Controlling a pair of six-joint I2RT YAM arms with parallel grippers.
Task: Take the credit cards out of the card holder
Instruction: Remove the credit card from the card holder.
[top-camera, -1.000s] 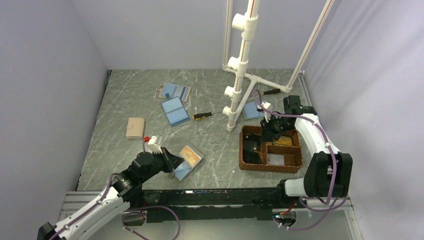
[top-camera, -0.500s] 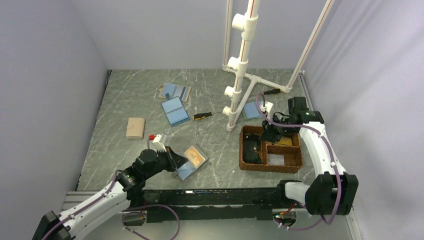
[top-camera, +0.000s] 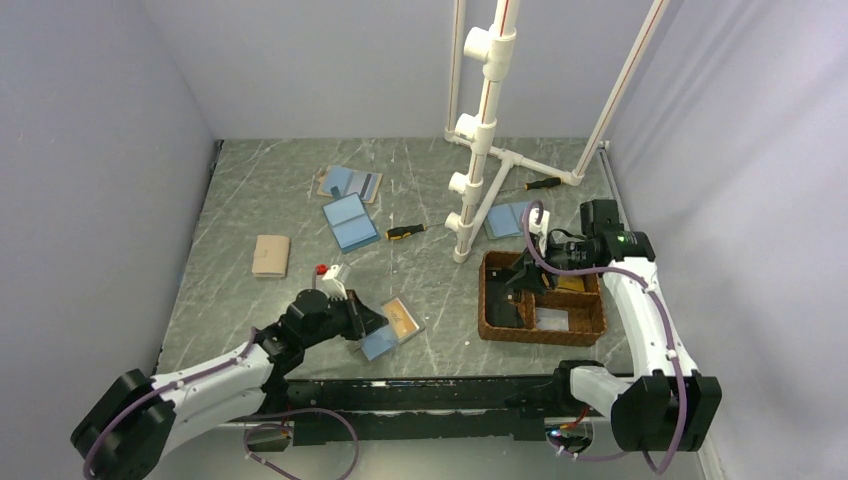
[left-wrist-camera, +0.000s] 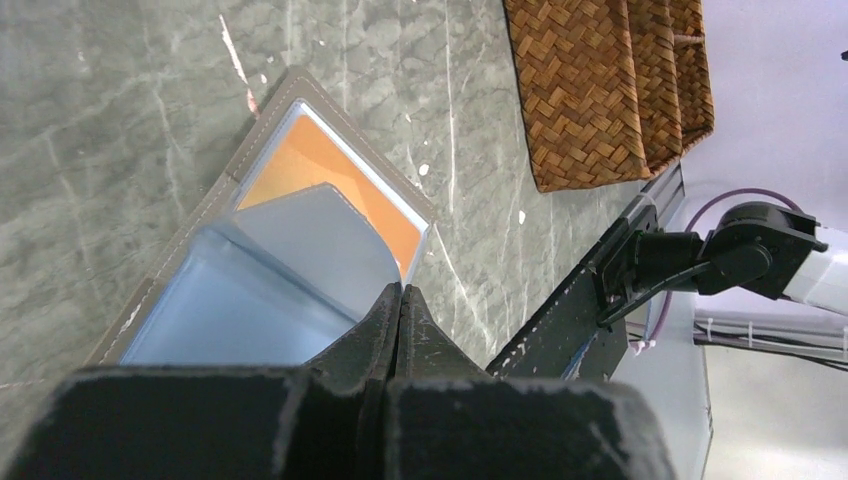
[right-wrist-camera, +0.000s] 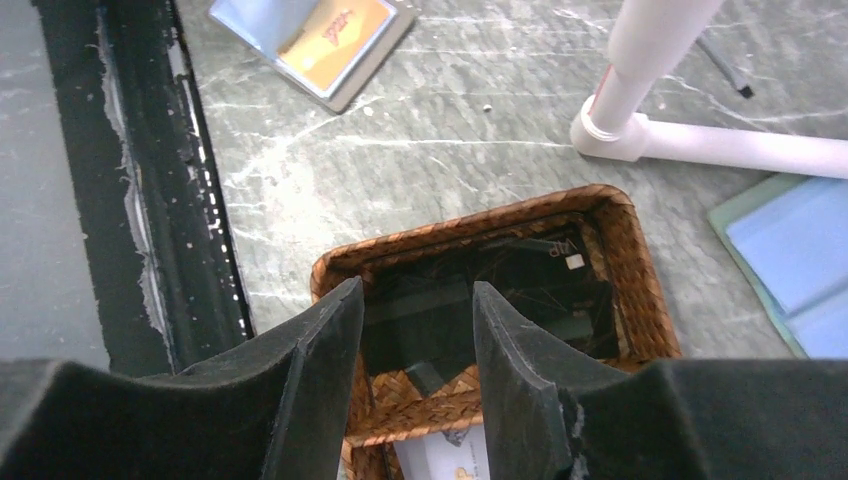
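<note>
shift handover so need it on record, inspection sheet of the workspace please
surface: grey marbled table, nothing spilled seen
job's things: holder open flat on table, orange card in it; white card in wicker tray
clutter: spare holders, two screwdrivers
tools: left tool shut, tips at holder; right tool open above tray, empty
cables: purple cables along both arms, no snag seen
surroundings: white pipe stand, plain walls
</note>
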